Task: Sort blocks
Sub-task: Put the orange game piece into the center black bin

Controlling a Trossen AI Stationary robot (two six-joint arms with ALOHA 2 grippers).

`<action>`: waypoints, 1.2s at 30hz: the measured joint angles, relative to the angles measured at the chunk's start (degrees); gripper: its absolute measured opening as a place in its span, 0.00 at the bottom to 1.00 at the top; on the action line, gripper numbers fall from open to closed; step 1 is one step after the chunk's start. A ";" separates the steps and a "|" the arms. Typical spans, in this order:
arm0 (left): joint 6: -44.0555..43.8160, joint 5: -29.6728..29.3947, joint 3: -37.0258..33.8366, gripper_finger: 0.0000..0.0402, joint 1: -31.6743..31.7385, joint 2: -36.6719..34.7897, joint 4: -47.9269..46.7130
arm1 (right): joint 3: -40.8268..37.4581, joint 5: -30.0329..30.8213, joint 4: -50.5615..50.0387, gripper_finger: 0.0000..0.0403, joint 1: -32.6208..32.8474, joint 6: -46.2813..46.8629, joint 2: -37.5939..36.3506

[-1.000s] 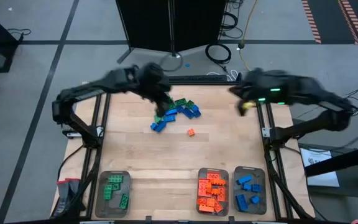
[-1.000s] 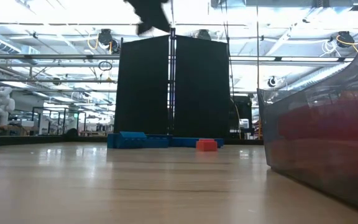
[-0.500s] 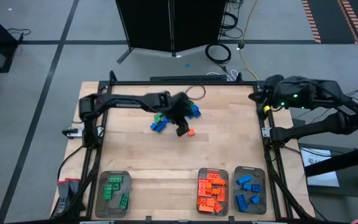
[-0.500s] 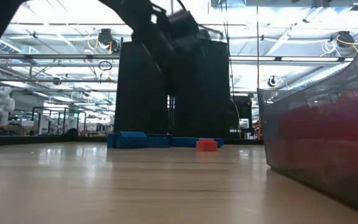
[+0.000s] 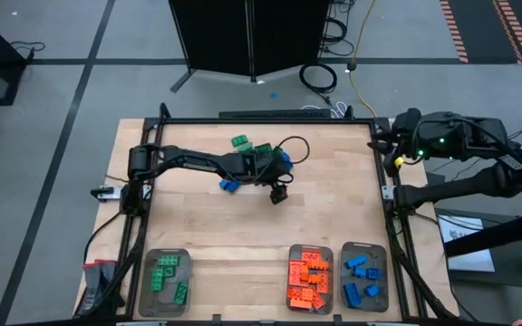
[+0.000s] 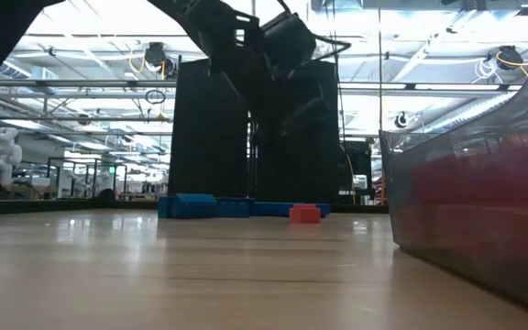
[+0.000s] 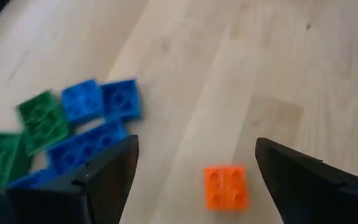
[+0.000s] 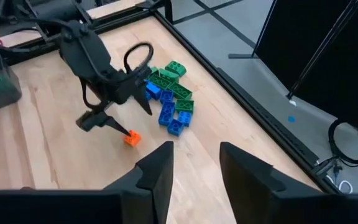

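A: What sits along the near edge of the table (image 5: 333, 217)?

B: Three clear trays. The left tray (image 5: 167, 279) holds green blocks, the middle tray (image 5: 311, 279) orange ones, and the right tray (image 5: 363, 279) blue ones. Between the left and middle trays the edge is bare wood.

A: And farther in?

B: A broad stretch of open tabletop, then the left gripper (image 5: 277, 192) near the middle. Its fingers (image 7: 303, 180) stand wide apart and hold nothing. A single orange block (image 7: 226, 186) lies on the wood between them, untouched.

A: Where are the other loose blocks?

B: Just beyond that gripper, a pile of blue and green blocks (image 8: 169, 93) lies toward the far edge, set in from the black frame rail (image 5: 261, 118).

A: The right arm?

B: The right gripper (image 8: 194, 162) waits off the table's far right corner, fingers parted around nothing.
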 joint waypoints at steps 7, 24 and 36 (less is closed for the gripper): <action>-4.61 0.54 -0.06 0.81 -1.67 4.48 0.63 | 0.02 -0.15 -3.68 0.32 0.00 0.28 -2.15; -8.79 -2.73 0.29 0.51 -3.31 11.72 1.49 | 0.04 -0.17 -5.96 0.32 0.00 1.75 -4.46; -8.60 -2.36 2.95 0.31 -3.53 10.12 -2.95 | 0.04 -0.17 -5.92 0.32 0.00 1.38 -4.50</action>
